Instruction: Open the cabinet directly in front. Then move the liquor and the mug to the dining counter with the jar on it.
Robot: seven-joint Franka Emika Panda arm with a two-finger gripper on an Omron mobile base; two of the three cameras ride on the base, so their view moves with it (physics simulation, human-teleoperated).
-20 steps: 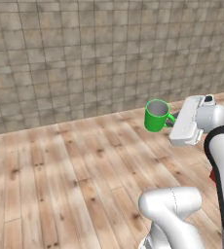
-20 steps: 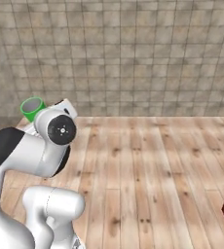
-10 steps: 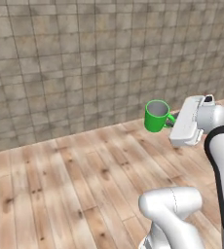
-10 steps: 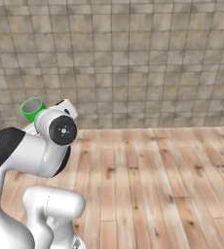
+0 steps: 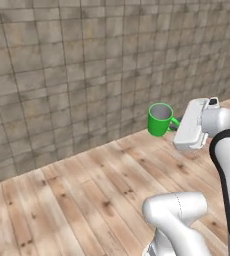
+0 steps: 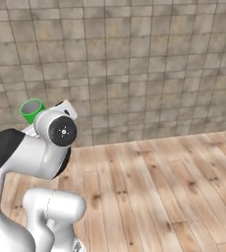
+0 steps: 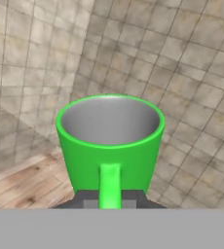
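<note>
Hand view: mug (image 7: 110, 141) handle between tool (image 7: 110, 199) tips

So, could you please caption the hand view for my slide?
Bright green mug, upright, handle clamped in the jaws, before a tiled stone wall.

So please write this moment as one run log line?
gripper: shut on mug handle | mug: upright, held in air | surroundings: tiled wall, wood floor

Arm (image 5: 177, 215) casing is glossy white with rounded segments and black bands at the joints. One joint cap (image 6: 62, 131) is black, round, with a few small light screws. The hand housing (image 5: 191, 125) is a flat white block.
</note>
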